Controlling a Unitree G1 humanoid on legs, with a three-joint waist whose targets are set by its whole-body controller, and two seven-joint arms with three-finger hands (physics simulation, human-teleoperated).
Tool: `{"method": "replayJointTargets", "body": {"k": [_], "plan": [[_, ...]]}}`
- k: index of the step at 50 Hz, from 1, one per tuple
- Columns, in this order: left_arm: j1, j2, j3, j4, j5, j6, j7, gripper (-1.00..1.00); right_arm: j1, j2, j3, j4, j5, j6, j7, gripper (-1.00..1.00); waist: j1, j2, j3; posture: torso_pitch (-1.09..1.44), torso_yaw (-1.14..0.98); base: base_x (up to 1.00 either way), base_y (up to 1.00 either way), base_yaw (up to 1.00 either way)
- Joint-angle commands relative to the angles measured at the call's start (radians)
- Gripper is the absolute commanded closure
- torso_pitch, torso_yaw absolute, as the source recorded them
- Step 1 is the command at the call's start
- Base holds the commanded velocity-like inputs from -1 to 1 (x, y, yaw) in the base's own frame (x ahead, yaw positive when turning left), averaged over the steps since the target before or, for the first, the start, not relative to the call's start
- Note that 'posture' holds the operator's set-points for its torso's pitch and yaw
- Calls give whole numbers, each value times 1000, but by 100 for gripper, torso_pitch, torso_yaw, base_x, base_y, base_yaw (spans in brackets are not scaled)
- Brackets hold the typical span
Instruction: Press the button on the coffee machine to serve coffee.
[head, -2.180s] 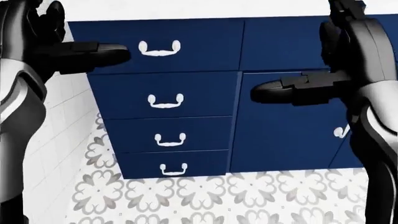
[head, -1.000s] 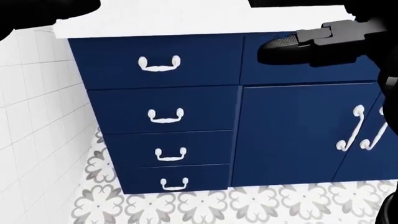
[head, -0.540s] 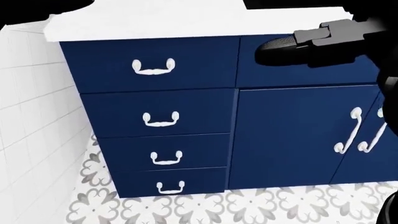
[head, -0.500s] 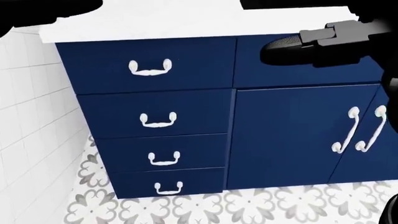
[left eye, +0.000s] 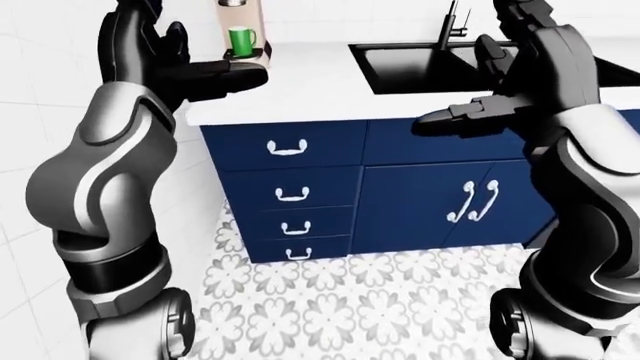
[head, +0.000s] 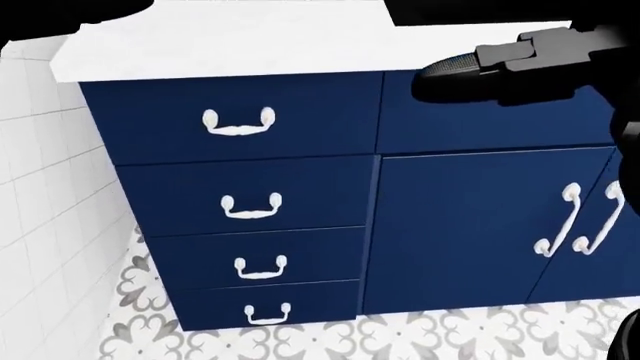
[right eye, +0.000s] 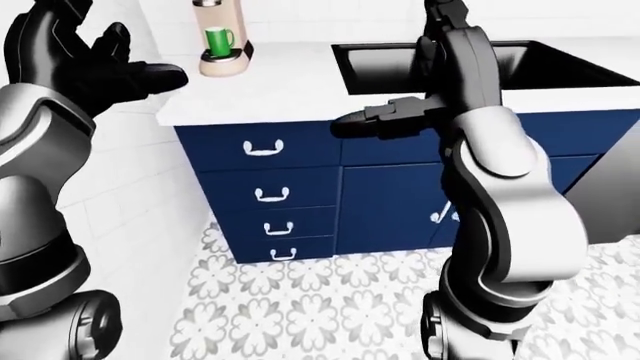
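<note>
The coffee machine stands at the upper left of the right-eye view, on the white surface near its left end. It is a beige, rounded column with a darker cap; its top is cut off by the frame edge, and no button can be made out in any view. A green mug sits in its bay, on the dark drip base.

Progress: the press is judged not yet done. Neither hand touches the machine. The left hand is raised at the upper left, to the left of the machine and apart from it, fingers spread, holding nothing. The right hand is at centre frame, level with the surface edge, fingers extended forward and flat, also empty. What remains, as judged: closing on the machine, finding the button and pressing it.

Materials: the surface is plain matte white. Below it, dark blue cabinets with flat fronts carry curved white handles: four stacked drawers and, to their right, doors with upright pulls. A black rectangular sink is set into the surface at upper right. White square wall tiles; grey flower-patterned floor. The arms are glossy grey and black.
</note>
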Motion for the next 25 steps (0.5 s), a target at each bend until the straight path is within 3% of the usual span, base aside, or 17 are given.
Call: {"method": "replayJointTargets", "body": {"k": [1,2,3,4,5,7,10,13,15,16,18,20,25], "plan": [[-30,4,0,-22,-3,-24,-4,-100,-21,-12,-13,-11,-7,-18,-6,-100,-2,-11,-22,0,0,12,0,0],[-30,5,0,-22,-3,-24,-4,-100,-20,-12,-14,-12,-6,-18,-6,-100,-1,-49,-32,0,0,11,0,0],[-29,5,0,-20,-3,-26,-5,-100,-21,-12,-14,-14,-6,-14,-7,-100,-8,-6,-25,0,0,11,0,0],[-29,5,0,-21,-3,-25,-4,-100,-21,-10,-14,-13,-5,-16,-7,-100,-4,-20,-23,0,0,11,0,0],[-29,5,0,-21,-4,-25,-4,-100,-20,-10,-13,-11,-6,-18,-8,-100,-5,-20,-23,0,0,11,0,0],[-30,5,0,-23,-5,-23,-3,-100,-18,-11,-13,-9,-5,-23,-7,-100,-6,-5,-27,0,0,11,0,0],[-29,3,-3,-23,-3,-25,-4,-100,-17,-12,-16,-5,-4,-29,-7,-100,-7,20,-14,0,0,11,0,0],[-32,3,-2,-19,-2,-25,-4,-100,-23,-11,-16,-5,-2,-23,-9,-100,-13,58,-10,0,0,11,0,0],[-31,2,-3,-26,-3,-23,-3,-100,-23,-12,-16,-7,-1,-21,-10,-100,-20,115,-25,0,0,11,0,0],[-28,2,-8,-30,0,-27,-6,-100,-22,-12,-16,-7,0,-22,-10,-100,-20,100,-25,0,0,11,0,0],[-33,3,-2,-35,-4,-17,-6,-100,-24,-13,-17,-10,2,-17,-11,-100,-18,104,-17,0,0,11,0,0],[-34,4,-1,-27,-3,-22,-7,-100,-26,-13,-15,-9,2,-15,-13,-100,-13,87,-25,0,0,11,0,0],[-40,4,2,-45,-11,-4,0,-100,-24,-14,-17,-7,4,-20,-13,-100,-9,41,-14,0,0,11,0,0]]}}
